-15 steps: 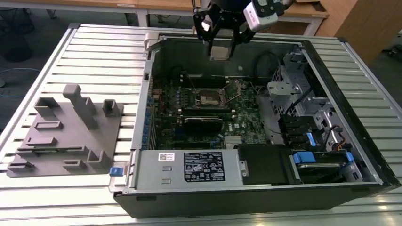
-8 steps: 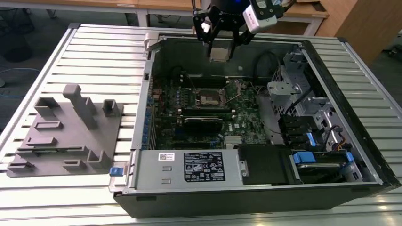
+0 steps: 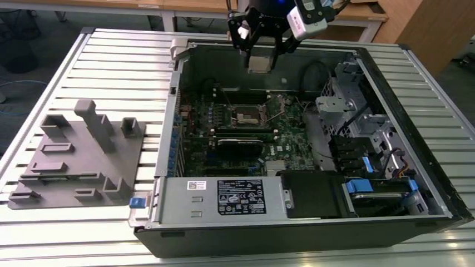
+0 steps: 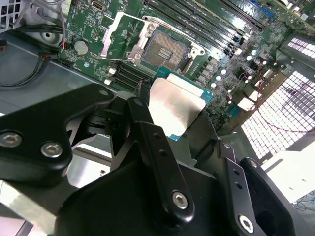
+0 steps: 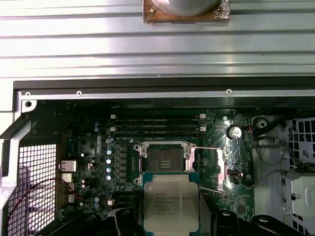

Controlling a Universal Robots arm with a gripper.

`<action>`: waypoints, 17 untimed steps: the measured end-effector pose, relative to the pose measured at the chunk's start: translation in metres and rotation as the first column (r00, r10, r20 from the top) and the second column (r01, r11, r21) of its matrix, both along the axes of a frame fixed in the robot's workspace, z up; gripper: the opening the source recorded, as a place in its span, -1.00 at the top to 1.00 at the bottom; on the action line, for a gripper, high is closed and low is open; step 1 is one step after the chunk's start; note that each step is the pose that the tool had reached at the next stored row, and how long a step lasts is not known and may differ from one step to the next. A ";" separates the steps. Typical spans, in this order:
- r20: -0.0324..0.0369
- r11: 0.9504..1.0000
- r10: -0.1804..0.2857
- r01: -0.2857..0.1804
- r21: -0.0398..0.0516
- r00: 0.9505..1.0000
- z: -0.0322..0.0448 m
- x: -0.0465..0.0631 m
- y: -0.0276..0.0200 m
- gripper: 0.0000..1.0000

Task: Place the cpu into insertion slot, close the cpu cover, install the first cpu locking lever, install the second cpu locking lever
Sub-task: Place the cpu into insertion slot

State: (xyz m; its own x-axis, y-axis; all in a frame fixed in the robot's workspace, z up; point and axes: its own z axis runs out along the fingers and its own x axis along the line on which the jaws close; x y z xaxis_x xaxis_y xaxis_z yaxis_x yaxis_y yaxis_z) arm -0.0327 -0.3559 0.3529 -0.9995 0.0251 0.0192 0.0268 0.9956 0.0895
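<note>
High over the case [image 3: 297, 245], gripped the cpu [image 3: 258, 65] between gripper [image 3: 260, 60] jaws, well clear of the slot [image 3: 247, 115]. Showed that height in exterior view; showed cover [image 4: 109, 35] flipped open in second wrist view.

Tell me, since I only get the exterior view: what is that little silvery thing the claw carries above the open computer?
Observer: In both wrist views it is the cpu, a flat square chip with a grey metal top and a green edge, clamped in the gripper.
Operator: Is there anything sitting in its place on the board?
Observer: No. In the first wrist view the insertion slot shows its bare dark centre.
Operator: And the lid over that slot?
Observer: In the second wrist view the cpu cover is swung open to one side of the slot.
</note>
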 end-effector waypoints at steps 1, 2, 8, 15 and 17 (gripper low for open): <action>0.000 1.000 0.000 0.000 0.000 1.000 -0.0004 0.000 0.0000 -0.08; 0.000 1.000 0.000 0.000 0.000 1.000 -0.0010 0.000 -0.0001 -0.08; 0.001 1.000 0.000 0.000 0.000 1.000 -0.0073 0.000 0.0000 -0.08; 0.001 1.000 0.000 0.000 -0.001 1.000 -0.0133 0.000 0.0000 -0.08; 0.001 1.000 0.000 0.000 0.000 1.000 -0.0134 0.000 -0.0001 -0.08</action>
